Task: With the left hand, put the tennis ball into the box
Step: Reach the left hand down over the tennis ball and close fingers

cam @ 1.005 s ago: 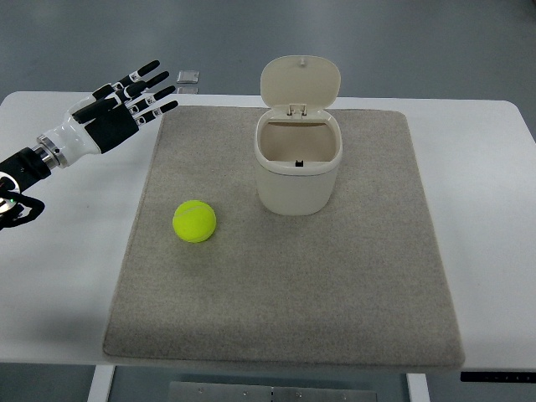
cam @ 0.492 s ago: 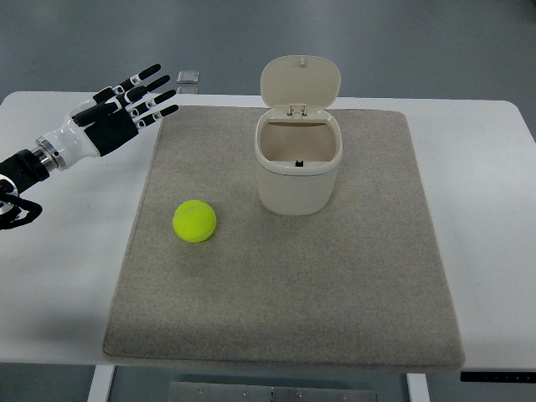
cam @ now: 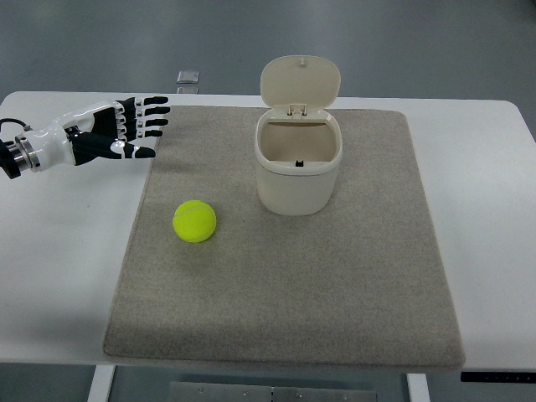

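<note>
Tennis ball (cam: 194, 221) lies on the grey mat (cam: 285, 301), near-left of the box (cam: 298, 180), whose lid stands open. Left hand (cam: 113, 134) hovers far-left with fingers spread, holding nothing. I judge the ball light, fuzzy and springy, likely to roll; fingers should wrap around its middle from above.

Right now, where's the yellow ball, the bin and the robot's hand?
tennis ball (cam: 194, 221), top view, middle of its felt.
box (cam: 298, 193), top view, front wall.
left hand (cam: 99, 137), top view, back of the hand.
</note>
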Tool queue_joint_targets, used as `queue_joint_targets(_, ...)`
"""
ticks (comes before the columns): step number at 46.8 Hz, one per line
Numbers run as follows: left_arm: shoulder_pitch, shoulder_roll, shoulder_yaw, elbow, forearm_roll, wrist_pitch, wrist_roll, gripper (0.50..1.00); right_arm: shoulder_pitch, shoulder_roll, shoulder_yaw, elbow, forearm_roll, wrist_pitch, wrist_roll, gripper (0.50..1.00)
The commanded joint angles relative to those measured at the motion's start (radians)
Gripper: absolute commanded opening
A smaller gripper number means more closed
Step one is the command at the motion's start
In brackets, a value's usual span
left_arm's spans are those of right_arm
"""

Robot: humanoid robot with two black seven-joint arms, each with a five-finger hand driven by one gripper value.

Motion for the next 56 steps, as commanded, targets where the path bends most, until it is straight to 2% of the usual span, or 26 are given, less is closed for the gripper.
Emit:
queue_joint_targets(1,-0.001,0.024,-0.002,-0.035,0.159,0.000,-0.081,0.992,0.000,0.000,0.001,0.000,0.001,0.000,0.000,0.911)
queue_joint_targets(7,-0.001,0.076,-0.001,-0.098,0.325,0.000,-0.232,0.992,0.000,0.000,0.001,0.000,0.001,0.000,0.000,0.913)
queue_joint_targets(12,0.000,0.110,-0.001,-0.170,0.489,0.027,-0.293,0.990,0.000,0.000,0.001,0.000,0.000,0.000,0.000,0.911)
queue_joint_targets(19,0.005,0.118,0.011,-0.252,0.728,0.168,-0.299,0.988,0.000,0.000,-0.001,0.000,0.000,0.000,0.000,0.911)
queue_joint_targets(22,0.007,0.118,0.013,-0.275,0.816,0.200,-0.299,0.988,0.000,0.000,0.001,0.000,0.000,0.000,0.000,0.911)
queue_joint_targets(36,-0.004,0.096,0.013,-0.324,1.095,0.214,-0.299,0.984,0.000,0.000,0.001,0.000,0.001,0.000,0.000,0.913)
queue_joint_targets(46,-0.006,0.038,0.014,-0.324,1.166,0.220,-0.298,0.975,0.000,0.000,0.001,0.000,0.001,0.000,0.000,0.913)
queue_joint_targets(56,-0.006,-0.016,0.045,-0.312,1.259,0.280,-0.293,0.971,0.000,0.000,-0.001,0.000,0.001,0.000,0.000,0.913)
